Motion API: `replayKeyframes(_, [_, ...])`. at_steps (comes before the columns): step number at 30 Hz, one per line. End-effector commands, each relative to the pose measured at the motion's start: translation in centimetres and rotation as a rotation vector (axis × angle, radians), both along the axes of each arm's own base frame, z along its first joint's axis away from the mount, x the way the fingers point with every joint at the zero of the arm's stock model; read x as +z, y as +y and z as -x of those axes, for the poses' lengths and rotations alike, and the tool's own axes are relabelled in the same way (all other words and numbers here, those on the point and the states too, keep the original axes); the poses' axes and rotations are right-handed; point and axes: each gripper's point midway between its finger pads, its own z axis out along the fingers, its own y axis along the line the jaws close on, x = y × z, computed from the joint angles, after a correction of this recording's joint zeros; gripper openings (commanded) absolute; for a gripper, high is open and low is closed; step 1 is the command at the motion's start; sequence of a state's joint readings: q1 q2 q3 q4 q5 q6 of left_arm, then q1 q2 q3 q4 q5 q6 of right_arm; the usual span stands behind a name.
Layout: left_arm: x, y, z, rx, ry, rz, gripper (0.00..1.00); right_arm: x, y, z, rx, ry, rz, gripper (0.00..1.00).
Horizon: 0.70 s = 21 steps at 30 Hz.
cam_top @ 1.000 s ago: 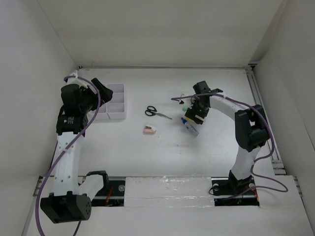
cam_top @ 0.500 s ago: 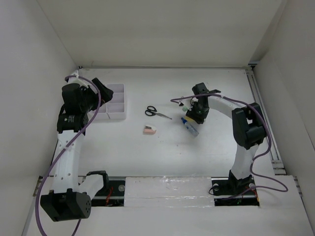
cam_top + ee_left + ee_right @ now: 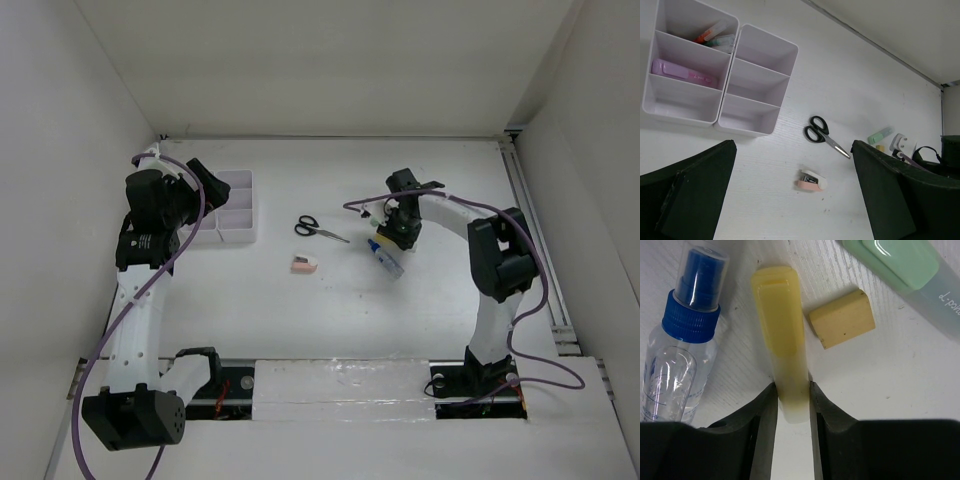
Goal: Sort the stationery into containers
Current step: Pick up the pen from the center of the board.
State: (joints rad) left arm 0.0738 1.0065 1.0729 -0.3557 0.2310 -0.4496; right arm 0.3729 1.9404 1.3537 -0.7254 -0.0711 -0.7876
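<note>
My right gripper (image 3: 791,395) is shut on the near end of a yellow highlighter (image 3: 780,325) that lies on the table. A blue-capped clear tube (image 3: 685,350) lies just left of it, a small tan eraser (image 3: 841,318) just right, and a green highlighter (image 3: 905,270) beyond that. In the top view the right gripper (image 3: 392,230) is right of the black-handled scissors (image 3: 320,229) and the pink-white block (image 3: 304,265). My left gripper (image 3: 794,145) is open and empty, high above the white six-compartment tray (image 3: 732,70). The tray holds a purple highlighter (image 3: 682,72) and pens (image 3: 715,35).
The tray (image 3: 225,210) stands at the far left of the table under the left arm. White walls close in the back and both sides. A rail runs along the right edge (image 3: 525,210).
The right wrist has shifted slightly left and settled onto the yellow highlighter beside the blue-capped tube. The left arm has not moved.
</note>
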Motion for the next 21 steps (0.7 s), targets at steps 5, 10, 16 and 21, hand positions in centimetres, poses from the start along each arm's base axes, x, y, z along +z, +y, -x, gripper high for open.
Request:
replayKeyframes(5, [1.4,0.2,-0.2,0.000,-0.054,-0.016,1.00,0.8,2.0,-0.9,0.027,-0.040,-0.034,0.00])
replayKeyframes(10, [1.4,0.2,-0.2,0.000,-0.054,-0.016,1.00,4.8,3.9,-2.0,0.043,-0.117,-0.146,0.00])
replayKeyframes(16, [1.2,0.1,-0.3,-0.008,-0.046,-0.012,1.00,10.8,5.0,-3.6,0.003,-0.246,-0.211,0.00])
replayKeyframes(21, [1.2,-0.4,-0.2,-0.040,-0.048,-0.008,1.00,15.1,5.9,-3.6,-0.042,-0.336,-0.240,0.00])
